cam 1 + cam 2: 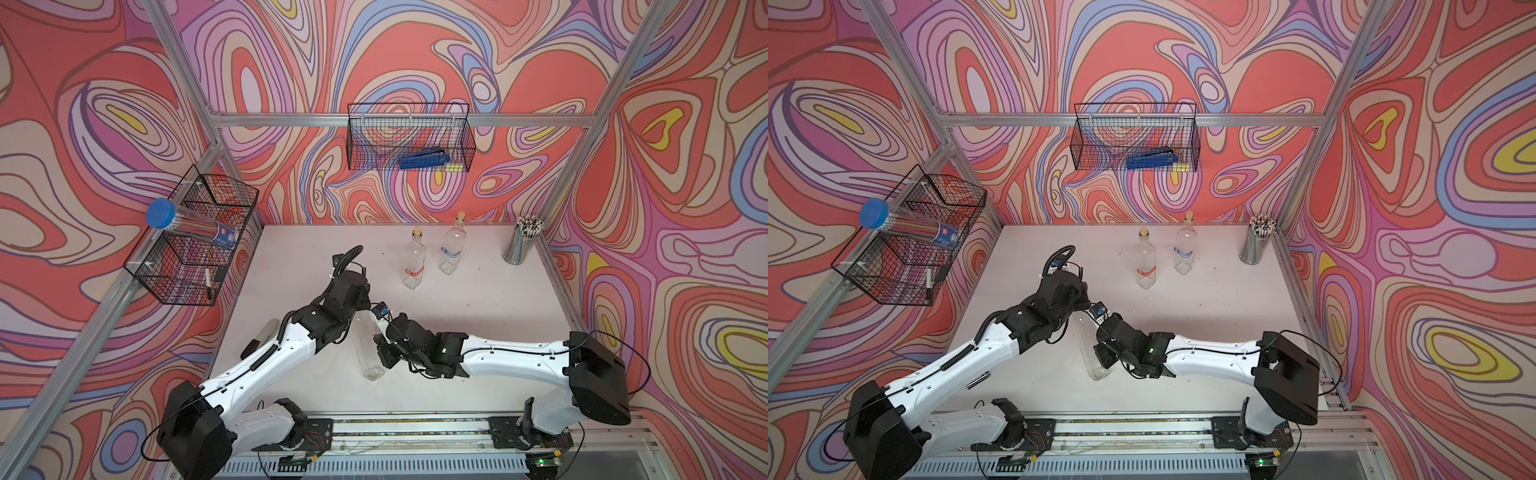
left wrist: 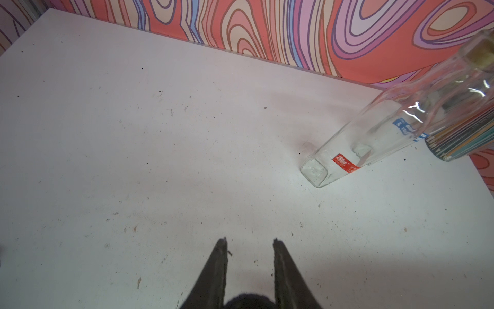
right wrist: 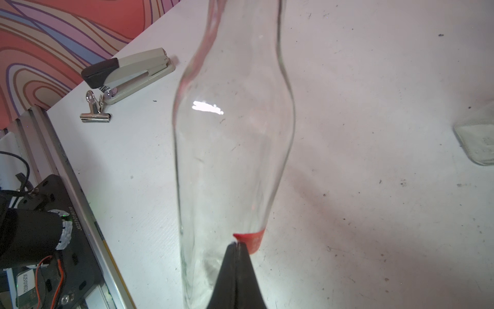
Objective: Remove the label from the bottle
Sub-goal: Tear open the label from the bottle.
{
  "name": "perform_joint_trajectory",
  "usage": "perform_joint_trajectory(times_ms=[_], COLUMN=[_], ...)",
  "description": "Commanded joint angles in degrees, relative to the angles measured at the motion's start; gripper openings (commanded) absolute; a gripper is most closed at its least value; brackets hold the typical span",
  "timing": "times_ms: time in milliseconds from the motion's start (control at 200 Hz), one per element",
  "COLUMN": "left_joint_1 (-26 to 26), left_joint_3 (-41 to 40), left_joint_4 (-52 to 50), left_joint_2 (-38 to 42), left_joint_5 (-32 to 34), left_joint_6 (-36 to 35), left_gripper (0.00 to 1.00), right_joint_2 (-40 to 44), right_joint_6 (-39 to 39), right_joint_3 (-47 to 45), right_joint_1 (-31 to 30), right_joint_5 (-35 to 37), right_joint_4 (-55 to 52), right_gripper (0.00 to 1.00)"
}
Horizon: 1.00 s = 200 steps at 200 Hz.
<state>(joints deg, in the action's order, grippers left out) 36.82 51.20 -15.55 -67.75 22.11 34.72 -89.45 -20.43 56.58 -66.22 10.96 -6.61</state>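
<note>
A clear glass bottle (image 1: 368,353) (image 1: 1094,353) stands near the table's front middle, between my two arms. In the right wrist view the bottle (image 3: 232,133) fills the centre, with a red label (image 3: 252,239) low on its side. My right gripper (image 3: 236,244) is shut, its tips pinched on the label's lifted edge. My left gripper (image 1: 367,308) sits at the top of the bottle's neck. In its own view the left gripper (image 2: 250,240) shows its fingertips (image 2: 220,248) apart over bare table. A dark shape lies between the finger bases, so the neck itself is hidden.
Two more corked bottles stand at the back, one red-labelled (image 1: 414,259) and one blue-labelled (image 1: 453,247). A cup of pencils (image 1: 521,241) stands in the back right corner. A stapler (image 3: 128,69) and a binder clip (image 3: 95,109) lie by the left wall. Wire baskets (image 1: 409,137) (image 1: 195,237) hang on the walls.
</note>
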Motion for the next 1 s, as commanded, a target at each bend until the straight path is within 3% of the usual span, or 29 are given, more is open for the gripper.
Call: perform_joint_trajectory(times_ms=[0,997], left_joint_1=[0.5,0.9], left_joint_3=[-0.9,-1.4], left_joint_4=[-2.3,-1.3], left_joint_2=[0.5,0.9], left_joint_5=[2.0,1.5], left_joint_6=[-2.4,-2.8], left_gripper=[0.0,0.0], right_joint_2=[1.6,2.3], right_joint_6=[0.7,1.1], right_joint_3=[-0.3,-0.7], right_joint_1=[0.1,-0.1], right_joint_5=[4.0,6.7], right_joint_4=[-2.1,-3.1], right_gripper=[0.0,0.0])
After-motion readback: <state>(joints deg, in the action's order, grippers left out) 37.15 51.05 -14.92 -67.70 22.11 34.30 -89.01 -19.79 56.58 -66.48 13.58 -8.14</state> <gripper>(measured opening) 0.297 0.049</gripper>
